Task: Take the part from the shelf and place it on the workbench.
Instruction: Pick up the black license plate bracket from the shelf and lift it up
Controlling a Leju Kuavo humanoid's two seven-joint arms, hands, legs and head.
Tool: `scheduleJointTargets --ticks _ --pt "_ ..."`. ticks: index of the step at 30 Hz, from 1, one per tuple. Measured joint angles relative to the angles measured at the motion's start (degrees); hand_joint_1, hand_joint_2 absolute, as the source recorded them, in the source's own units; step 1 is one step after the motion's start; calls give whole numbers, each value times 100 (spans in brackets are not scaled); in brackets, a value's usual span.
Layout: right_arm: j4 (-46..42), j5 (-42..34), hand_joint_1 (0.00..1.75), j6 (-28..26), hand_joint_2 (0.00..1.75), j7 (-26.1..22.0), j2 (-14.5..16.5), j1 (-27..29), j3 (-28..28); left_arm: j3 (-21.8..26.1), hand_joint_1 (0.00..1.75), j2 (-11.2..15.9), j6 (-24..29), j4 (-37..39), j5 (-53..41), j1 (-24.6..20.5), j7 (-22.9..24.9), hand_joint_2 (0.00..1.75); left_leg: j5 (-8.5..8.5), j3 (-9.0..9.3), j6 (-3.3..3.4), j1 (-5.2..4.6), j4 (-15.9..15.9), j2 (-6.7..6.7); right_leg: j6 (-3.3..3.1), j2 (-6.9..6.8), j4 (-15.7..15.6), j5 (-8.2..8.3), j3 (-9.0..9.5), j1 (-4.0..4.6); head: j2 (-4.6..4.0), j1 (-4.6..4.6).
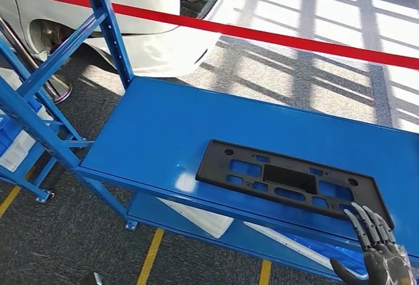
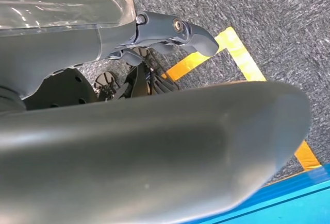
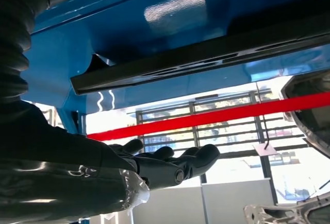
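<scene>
flat black plastic slotted part (image 1: 291, 181) lies on blue metal shelf (image 1: 158, 128), long axis left-right | right hand (image 1: 378, 242) nearer, empty, fingers extended at part's near right corner | left hand (image 2: 171, 33) hangs low, grip unclear

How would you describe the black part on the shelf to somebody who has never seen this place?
Find the blue metal shelf in front of the white car. On its upper board, toward the right, lies a flat black plastic part, long and full of rectangular cutouts. It is the only dark thing on that board, beside the right hand.
</scene>
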Motion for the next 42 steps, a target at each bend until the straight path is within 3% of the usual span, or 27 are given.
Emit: scheduleJointTargets --ticks 16,33,42 --pt "383 608 0 -53 175 87 -16 -414 -52 -43 0 0 -1 0 0 -3 39 0 0 0 0 0 0 0 0 0 0 0 1 0 0 -1" --pt "619 148 0 955 175 -329 -676 -978 269 -136 0 0 -68 0 0 -16 103 0 1 0 0 -1 0 0 2 0 0 1 1 0 0 -1" --pt "684 141 0 1114 175 -364 -771 -1272 496 -140 0 0 -73 0 0 -24 119 0 1 0 0 -1 0 0 2 0 0 1 1 -1 0 -1"
